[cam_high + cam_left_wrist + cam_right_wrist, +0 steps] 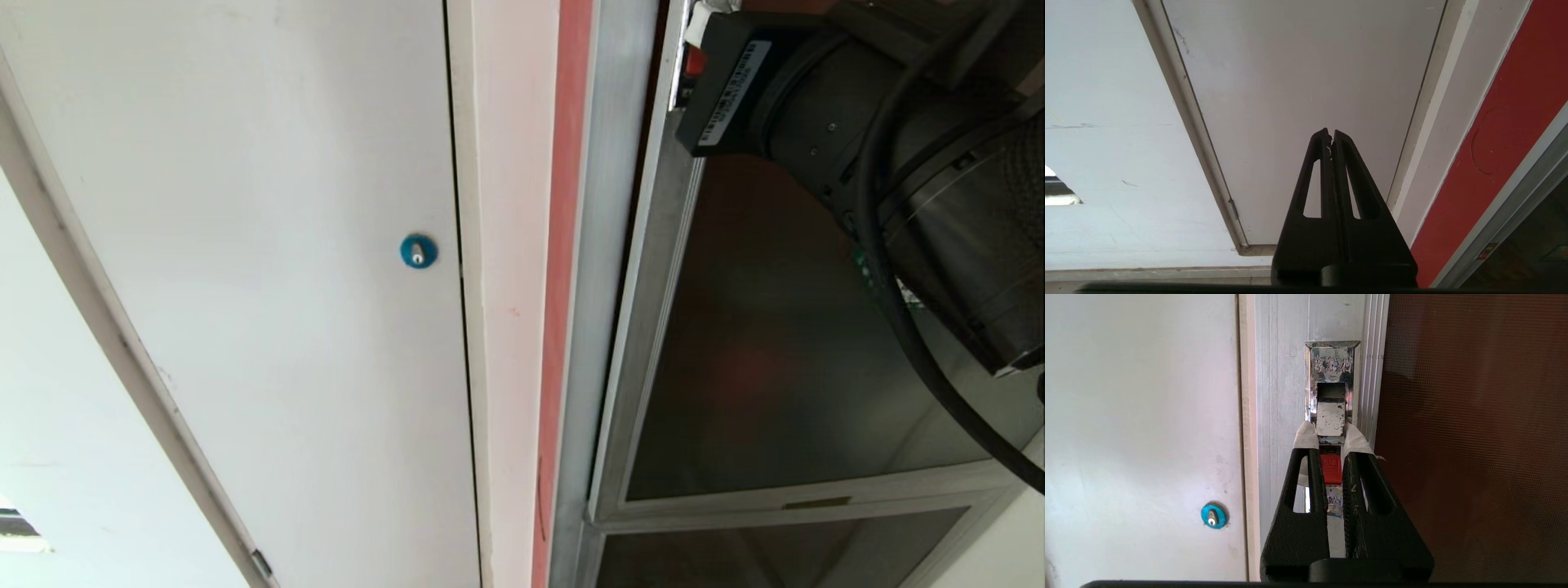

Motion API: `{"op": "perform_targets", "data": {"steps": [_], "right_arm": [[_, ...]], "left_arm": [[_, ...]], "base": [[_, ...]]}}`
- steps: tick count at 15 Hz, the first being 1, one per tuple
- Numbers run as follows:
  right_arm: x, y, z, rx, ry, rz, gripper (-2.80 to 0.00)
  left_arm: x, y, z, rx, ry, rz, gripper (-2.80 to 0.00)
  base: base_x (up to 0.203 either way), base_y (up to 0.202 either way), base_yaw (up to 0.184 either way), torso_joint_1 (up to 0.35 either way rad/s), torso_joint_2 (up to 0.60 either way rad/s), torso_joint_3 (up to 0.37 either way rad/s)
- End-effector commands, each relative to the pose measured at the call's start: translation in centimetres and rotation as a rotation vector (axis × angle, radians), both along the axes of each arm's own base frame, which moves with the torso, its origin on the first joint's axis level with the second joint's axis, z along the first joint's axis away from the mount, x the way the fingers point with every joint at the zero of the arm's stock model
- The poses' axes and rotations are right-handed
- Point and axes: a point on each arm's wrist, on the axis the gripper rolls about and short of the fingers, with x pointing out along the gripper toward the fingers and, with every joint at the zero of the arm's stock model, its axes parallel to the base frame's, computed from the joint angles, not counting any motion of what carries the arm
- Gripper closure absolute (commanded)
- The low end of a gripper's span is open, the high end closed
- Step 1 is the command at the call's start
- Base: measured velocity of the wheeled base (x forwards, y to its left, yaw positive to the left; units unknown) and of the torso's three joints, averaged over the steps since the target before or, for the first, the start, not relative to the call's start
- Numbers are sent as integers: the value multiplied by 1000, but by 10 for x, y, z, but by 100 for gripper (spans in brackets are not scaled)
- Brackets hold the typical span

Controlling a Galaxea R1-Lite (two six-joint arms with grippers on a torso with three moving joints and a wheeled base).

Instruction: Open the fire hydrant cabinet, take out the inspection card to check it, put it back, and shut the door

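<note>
The right gripper (1331, 447), its tape-wrapped fingertips nearly together, is clamped on the small red latch (1330, 468) below a tarnished silver lock plate (1332, 390); the latch is set in the aluminium-framed dark tinted glass door (1470, 428), beside a plain white door (1139, 416) with a blue round lock (1213, 515); the left gripper (1331, 139) is held clenched and empty, away from the cabinet.

My right pincer (1331, 457) is hard up against the latch, with flat faces on both sides.

My fingers (1312, 473), tipped with white tape, close narrowly around the small red latch (1331, 468) on the silver aluminium door frame (1282, 416); the chrome latch plate (1332, 381) blocks the way beyond. The dark tinted glass door (1474, 437) walls one side, the plain white door with a blue round lock (1213, 515) the other. My left pincer (1331, 136), pressed together, hangs clear before that white door.
</note>
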Motion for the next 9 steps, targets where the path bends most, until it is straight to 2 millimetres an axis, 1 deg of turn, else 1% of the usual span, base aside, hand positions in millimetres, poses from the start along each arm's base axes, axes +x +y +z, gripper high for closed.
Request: {"op": "perform_targets", "data": {"steps": [1, 4, 9], "right_arm": [[-6, -6, 5, 19, -13, -3, 0], [-12, -6, 4, 13, -9, 12, 0], [-12, -5, -4, -5, 11, 11, 0]], "left_arm": [[0, 0, 0, 0, 0, 0, 0], [0, 0, 0, 0, 0, 1, 0], [0, 0, 0, 0, 0, 1, 0]], "base": [[0, 0, 0, 0, 0, 0], [0, 0, 0, 0, 0, 0], [0, 0, 0, 0, 0, 0]]}}
